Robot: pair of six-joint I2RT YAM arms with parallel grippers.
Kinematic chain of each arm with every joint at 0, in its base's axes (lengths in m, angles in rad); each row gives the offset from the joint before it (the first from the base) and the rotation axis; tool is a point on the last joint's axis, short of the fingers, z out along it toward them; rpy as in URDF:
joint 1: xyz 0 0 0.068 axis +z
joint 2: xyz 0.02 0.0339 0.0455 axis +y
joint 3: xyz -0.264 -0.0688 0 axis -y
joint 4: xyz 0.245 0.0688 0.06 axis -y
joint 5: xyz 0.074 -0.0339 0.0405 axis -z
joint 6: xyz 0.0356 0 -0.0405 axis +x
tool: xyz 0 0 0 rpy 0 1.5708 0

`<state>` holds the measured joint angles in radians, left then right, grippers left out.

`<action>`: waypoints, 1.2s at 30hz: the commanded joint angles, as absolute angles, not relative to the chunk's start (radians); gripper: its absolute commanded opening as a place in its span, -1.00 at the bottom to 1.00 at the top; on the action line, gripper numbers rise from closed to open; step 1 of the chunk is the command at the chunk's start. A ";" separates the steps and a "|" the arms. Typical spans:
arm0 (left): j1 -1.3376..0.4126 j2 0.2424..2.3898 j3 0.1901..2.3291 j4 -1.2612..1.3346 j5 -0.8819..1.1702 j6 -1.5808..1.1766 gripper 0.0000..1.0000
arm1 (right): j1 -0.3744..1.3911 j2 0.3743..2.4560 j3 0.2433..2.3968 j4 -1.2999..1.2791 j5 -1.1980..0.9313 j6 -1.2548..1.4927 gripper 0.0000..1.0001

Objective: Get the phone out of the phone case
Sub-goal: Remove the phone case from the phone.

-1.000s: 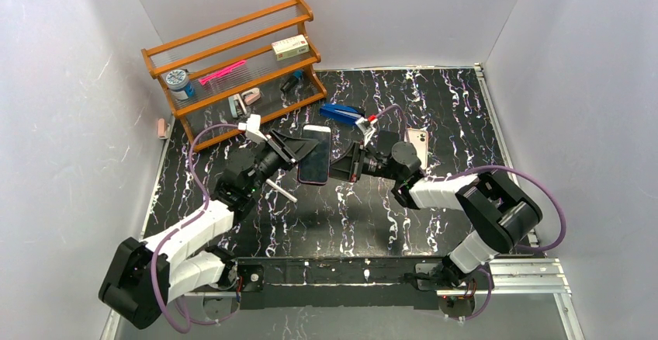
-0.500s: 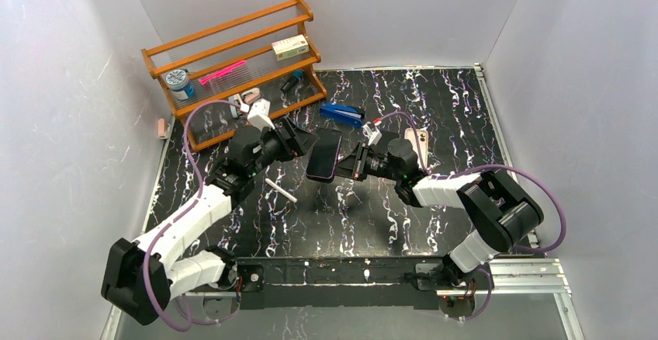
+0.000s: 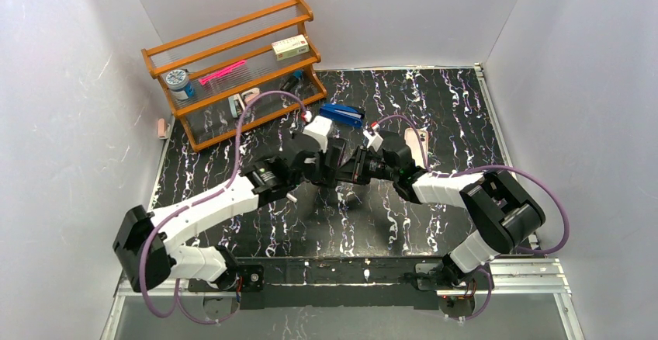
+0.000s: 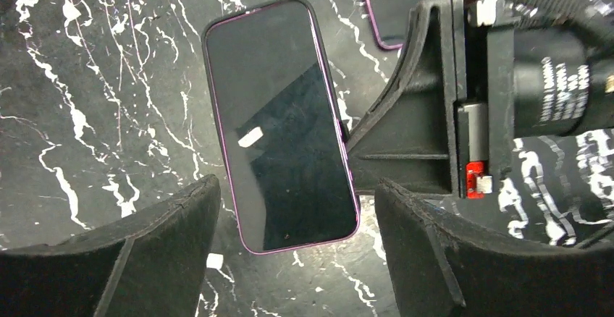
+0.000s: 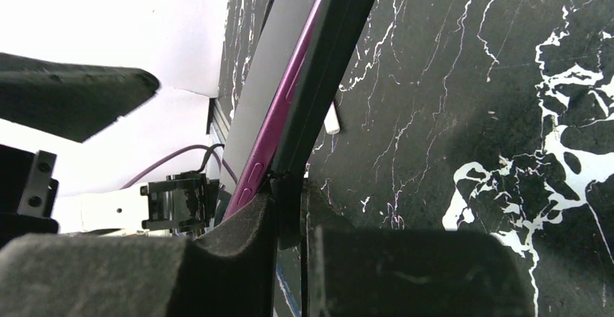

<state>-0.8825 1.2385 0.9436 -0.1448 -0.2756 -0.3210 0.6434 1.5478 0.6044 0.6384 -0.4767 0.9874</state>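
Note:
The phone (image 4: 282, 125) has a dark screen and sits in a black case. It hangs above the table, gripped on its right edge by my right gripper (image 4: 405, 136). In the right wrist view the phone (image 5: 279, 107) shows edge-on, pinched between the fingers of the right gripper (image 5: 289, 208). My left gripper (image 4: 297, 190) is open, with its fingers (image 4: 166, 237) on either side of the phone's lower end, apart from it. From above, the left gripper (image 3: 330, 161) meets the right gripper (image 3: 351, 168) at the table's middle, and the left wrist hides most of the phone.
A wooden rack (image 3: 233, 60) with small items stands at the back left. A blue stapler (image 3: 341, 113) lies behind the grippers. A pink phone (image 3: 419, 140) lies to their right. A white stick (image 3: 292, 197) lies by the left arm. A dark purple-rimmed slab (image 4: 391, 6) lies on the table.
My left arm has swung right, and its wrist is now over the phone with the fingers around its lower end. The right gripper has kept hold, and the phone has turned more edge-up.

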 commanded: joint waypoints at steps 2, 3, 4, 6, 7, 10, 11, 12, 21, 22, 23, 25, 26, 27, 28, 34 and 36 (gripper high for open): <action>-0.979 1.319 1.046 -0.264 -0.494 -0.211 0.47 | 0.643 1.513 0.654 0.728 -0.493 0.985 -0.97; -0.992 1.334 1.054 -0.272 -0.516 -0.206 0.46 | 0.644 1.516 0.652 0.732 -0.492 0.988 -0.97; -1.000 1.351 1.061 -0.281 -0.533 -0.203 0.44 | 0.643 1.520 0.650 0.738 -0.494 0.994 -0.97; -1.018 1.377 1.075 -0.301 -0.555 -0.196 0.42 | 0.643 1.528 0.649 0.748 -0.506 1.003 -0.97; -1.028 1.389 1.083 -0.309 -0.568 -0.192 0.40 | 0.643 1.530 0.651 0.748 -0.511 1.006 -0.97; -1.052 1.403 1.093 -0.332 -0.610 -0.171 0.38 | 0.643 1.534 0.653 0.752 -0.510 1.006 -0.97; -1.058 1.405 1.095 -0.340 -0.616 -0.165 0.38 | 0.644 1.535 0.654 0.752 -0.509 1.008 -0.97; -1.064 1.408 1.098 -0.351 -0.624 -0.161 0.37 | 0.643 1.537 0.655 0.752 -0.511 1.010 -0.97; -1.093 1.484 1.133 -0.396 -0.744 -0.169 0.36 | 0.643 1.533 0.660 0.740 -0.520 1.005 -0.97; -1.094 1.492 1.137 -0.395 -0.756 -0.170 0.35 | 0.644 1.531 0.660 0.737 -0.519 1.003 -0.97; -1.095 1.501 1.143 -0.396 -0.766 -0.165 0.34 | 0.643 1.529 0.660 0.736 -0.520 1.002 -0.97; -1.099 1.525 1.158 -0.410 -0.802 -0.161 0.33 | 0.643 1.522 0.660 0.731 -0.523 1.002 -0.97; -1.103 1.535 1.165 -0.417 -0.823 -0.162 0.30 | 0.644 1.516 0.661 0.727 -0.523 1.002 -0.97; -1.105 1.546 1.168 -0.423 -0.841 -0.164 0.26 | 0.643 1.511 0.662 0.721 -0.522 0.999 -0.97; -1.108 1.559 1.173 -0.425 -0.856 -0.164 0.21 | 0.644 1.504 0.664 0.714 -0.520 0.997 -0.97; -1.117 1.601 1.172 -0.427 -0.894 -0.195 0.01 | 0.647 1.470 0.674 0.704 -0.523 1.009 -0.97; -1.118 1.613 1.171 -0.425 -0.893 -0.203 -0.07 | 0.647 1.460 0.674 0.704 -0.525 1.019 -0.97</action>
<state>-1.1282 1.5894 1.1603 -0.3836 -0.7975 -0.1772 0.6361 1.5436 0.6136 0.5980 -0.4469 0.9947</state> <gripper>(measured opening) 0.495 0.182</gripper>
